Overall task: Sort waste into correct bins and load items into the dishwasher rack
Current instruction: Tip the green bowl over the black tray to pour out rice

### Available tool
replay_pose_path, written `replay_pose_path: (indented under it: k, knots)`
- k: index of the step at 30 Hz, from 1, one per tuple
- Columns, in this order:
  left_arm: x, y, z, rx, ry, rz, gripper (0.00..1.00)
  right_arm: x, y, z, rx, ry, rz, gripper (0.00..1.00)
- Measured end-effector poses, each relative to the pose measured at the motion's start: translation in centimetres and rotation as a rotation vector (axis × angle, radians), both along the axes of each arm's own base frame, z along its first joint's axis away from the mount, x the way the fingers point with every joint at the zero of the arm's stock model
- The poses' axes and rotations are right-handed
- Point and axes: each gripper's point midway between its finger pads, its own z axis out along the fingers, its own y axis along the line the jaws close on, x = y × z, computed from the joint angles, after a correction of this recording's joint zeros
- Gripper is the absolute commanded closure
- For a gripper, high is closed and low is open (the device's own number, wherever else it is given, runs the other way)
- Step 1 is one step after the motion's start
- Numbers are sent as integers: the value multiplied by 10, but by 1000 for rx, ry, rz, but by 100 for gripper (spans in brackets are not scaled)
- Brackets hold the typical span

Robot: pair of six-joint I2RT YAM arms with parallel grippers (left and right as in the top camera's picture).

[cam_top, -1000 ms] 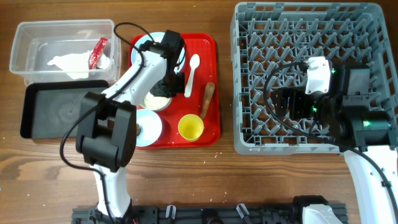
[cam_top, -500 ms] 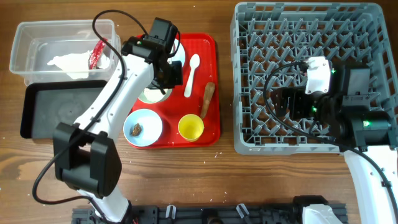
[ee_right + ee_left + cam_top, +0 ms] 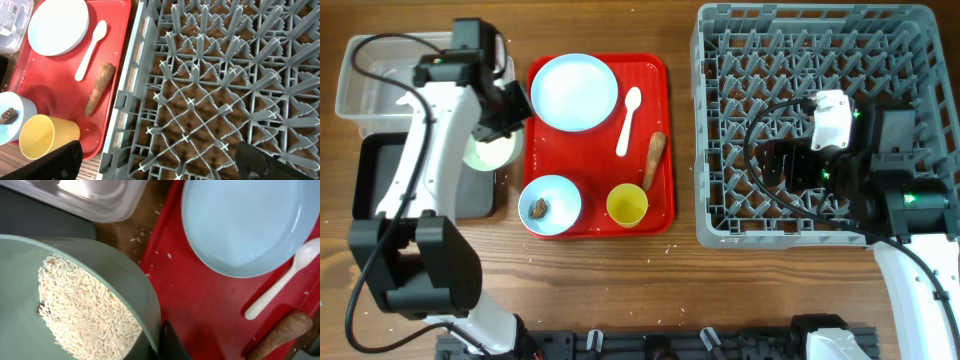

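Observation:
My left gripper [image 3: 506, 108] is shut on the rim of a pale green bowl [image 3: 488, 152] that holds white rice grains [image 3: 85, 310]. It holds the bowl above the right edge of the black tray [image 3: 410, 185], just in front of the clear tub [image 3: 365, 85]. On the red tray lie the pale blue plate [image 3: 573, 92], the white spoon [image 3: 629, 118], the brown stick [image 3: 653, 160], the yellow cup [image 3: 627, 205] and a blue bowl [image 3: 555, 195] with a brown lump [image 3: 538, 208]. My right gripper [image 3: 160, 165] is open and empty over the grey rack [image 3: 810, 60]. The arm hides the wrapper and tissue.
The red serving tray [image 3: 595, 170] sits between the bins and the rack. Loose rice grains lie on it and on the wood [image 3: 142, 235] beside the tub. The right arm's cable [image 3: 760, 120] loops over the rack.
My left arm has carried the rice bowl leftward off the red tray to over the black tray's right edge, uncovering the plate. The right arm has not moved.

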Motion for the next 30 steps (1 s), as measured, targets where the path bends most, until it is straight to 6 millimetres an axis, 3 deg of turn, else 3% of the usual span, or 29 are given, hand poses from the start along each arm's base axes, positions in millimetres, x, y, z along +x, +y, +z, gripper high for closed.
replay_pose_path:
  k: [5, 13, 23, 30]
  knots:
    - [-4, 28, 0, -28, 9, 48, 96, 1, 0, 0, 0, -3, 0, 1]
    - [-12, 35, 15, -356, -61, -67, 96, 0, 0, 0, 0, 3, 0, 1]
    - [-44, 115, 19, -660, -289, 77, 96, -1, 0, -1, 0, 7, 0, 1]
    - [-54, 140, 23, -784, -433, 164, 96, -1, 0, -1, 0, 7, 0, 1]
